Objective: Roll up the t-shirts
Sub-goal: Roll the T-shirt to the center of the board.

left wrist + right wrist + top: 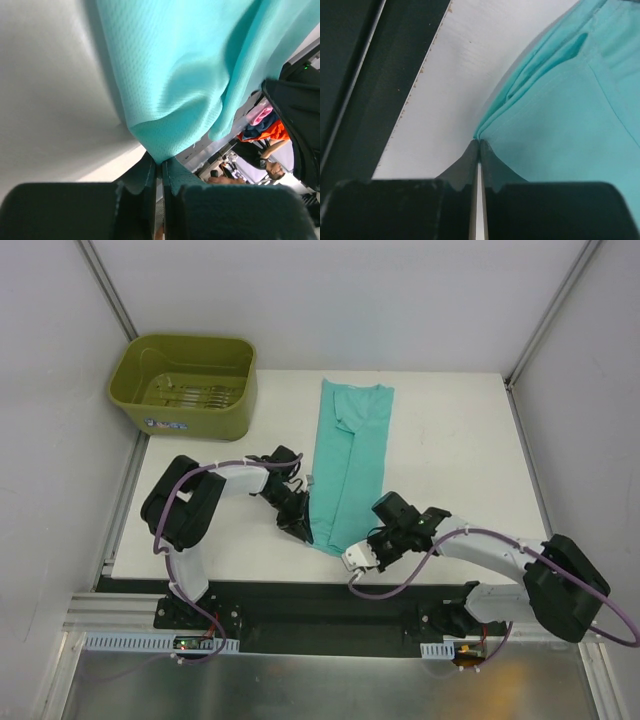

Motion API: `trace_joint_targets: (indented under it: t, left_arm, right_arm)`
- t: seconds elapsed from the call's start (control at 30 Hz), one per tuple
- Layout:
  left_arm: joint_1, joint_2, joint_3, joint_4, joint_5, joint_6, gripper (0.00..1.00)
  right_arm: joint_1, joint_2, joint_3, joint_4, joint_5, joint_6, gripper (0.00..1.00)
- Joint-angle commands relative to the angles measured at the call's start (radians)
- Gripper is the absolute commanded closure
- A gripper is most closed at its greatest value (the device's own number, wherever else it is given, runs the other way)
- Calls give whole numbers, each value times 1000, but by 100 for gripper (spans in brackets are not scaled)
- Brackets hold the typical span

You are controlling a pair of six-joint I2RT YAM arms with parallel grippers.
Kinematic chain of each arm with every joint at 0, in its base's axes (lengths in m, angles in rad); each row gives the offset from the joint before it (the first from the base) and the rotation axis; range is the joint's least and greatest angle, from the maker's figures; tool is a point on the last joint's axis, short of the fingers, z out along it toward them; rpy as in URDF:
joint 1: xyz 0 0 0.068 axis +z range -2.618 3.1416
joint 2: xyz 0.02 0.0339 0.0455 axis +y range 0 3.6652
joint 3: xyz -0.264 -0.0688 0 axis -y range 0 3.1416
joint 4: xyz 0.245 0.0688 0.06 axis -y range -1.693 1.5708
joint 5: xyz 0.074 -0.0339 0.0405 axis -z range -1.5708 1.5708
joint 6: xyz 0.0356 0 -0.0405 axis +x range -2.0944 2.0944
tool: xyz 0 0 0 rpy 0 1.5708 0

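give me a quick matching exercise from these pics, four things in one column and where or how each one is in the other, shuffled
Things
1. t-shirt
2. olive tub
3. left tool
4. right tool

Place or state
A. shut on the shirt's near right corner
B. sits at the far left corner of the table
C. folded into a long narrow strip, mid-table
D. shut on the shirt's near left edge

Pairs: 1-C, 2-B, 3-D, 4-A
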Motion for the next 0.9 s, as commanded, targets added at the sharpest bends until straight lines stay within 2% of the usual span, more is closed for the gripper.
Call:
trace_joint_targets:
  t: [0.0,0.17,0.43,0.7,0.87]
  left_arm:
    - [-11,-50,53,0,29,7,100]
    - [-3,-97,85,-6,28,11,100]
    - [23,-94,205,-51,11,11,100]
    - [59,-16,335,-103,-70,18,100]
    - [64,2,341,-114,-70,-5,100]
  right_arm:
    - [-24,-80,91,-142,-33,224,98]
    - [-113,-76,194,-161,-22,379,99]
    - [-269,34,337,-168,-13,414,99]
    - [-320,148,438,-159,5,402,99]
    - [-331,188,484,-133,-2,437,99]
